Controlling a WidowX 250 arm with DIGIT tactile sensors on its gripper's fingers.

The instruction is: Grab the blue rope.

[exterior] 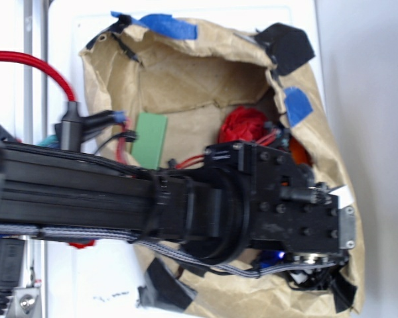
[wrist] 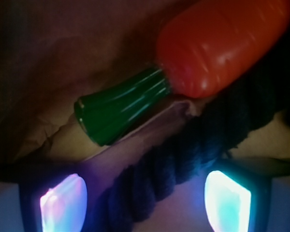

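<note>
Wrist view: thick dark navy twisted rope (wrist: 193, 150) runs diagonally from lower left to upper right, passing between the two glowing finger pads (wrist: 63, 203) of the black gripper (wrist: 145, 205). Fingers apart, one on each side of the rope, not clamped. Orange plastic carrot toy with green stem (wrist: 183, 67) lies just beside the rope, above it. Exterior view: black robot arm (exterior: 186, 199) sits over crumpled brown paper (exterior: 186, 73) held with bright blue tape pieces (exterior: 166, 25); rope hidden there.
</note>
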